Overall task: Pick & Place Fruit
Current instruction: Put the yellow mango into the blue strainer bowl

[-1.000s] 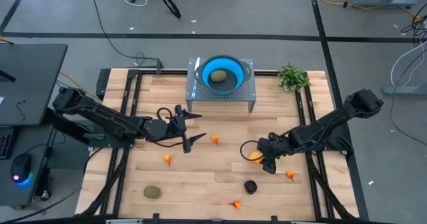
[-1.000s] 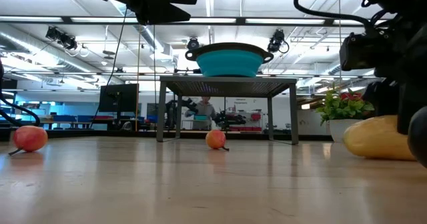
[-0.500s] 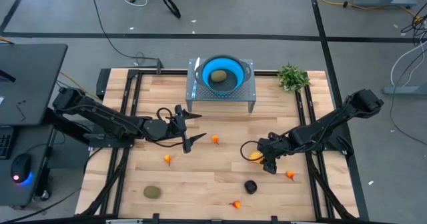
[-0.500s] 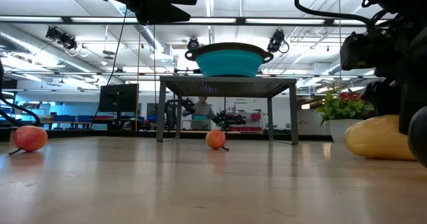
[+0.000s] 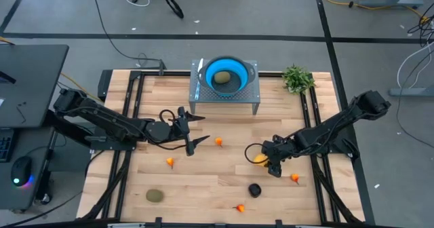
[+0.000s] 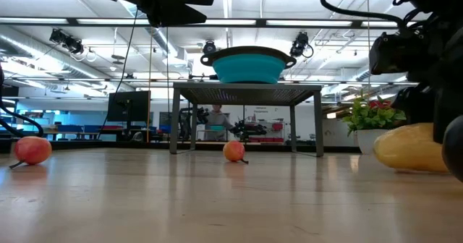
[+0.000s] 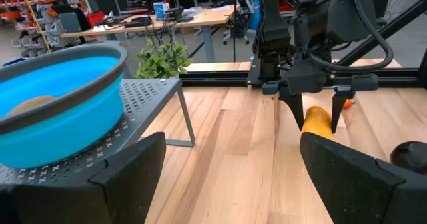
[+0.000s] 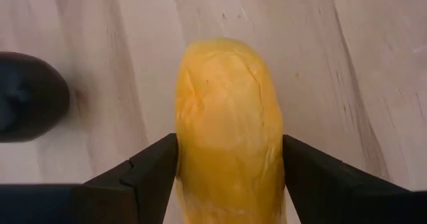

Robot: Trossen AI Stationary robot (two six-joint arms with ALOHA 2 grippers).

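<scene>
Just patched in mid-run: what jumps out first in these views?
The right hand is down at the table's right, its fingers on either side of the yellow fruit lying on the wood. Behind it, the blue bowl on its metal stand already holds one olive-green fruit. The left hand hangs open left of centre.

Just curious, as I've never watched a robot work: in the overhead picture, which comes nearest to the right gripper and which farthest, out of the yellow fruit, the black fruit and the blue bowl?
From the right gripper:
1. Yellow fruit, between its fingers.
2. Black fruit, just beyond, towards the table's front edge.
3. Blue bowl, on the metal stand at the table's back.
</scene>
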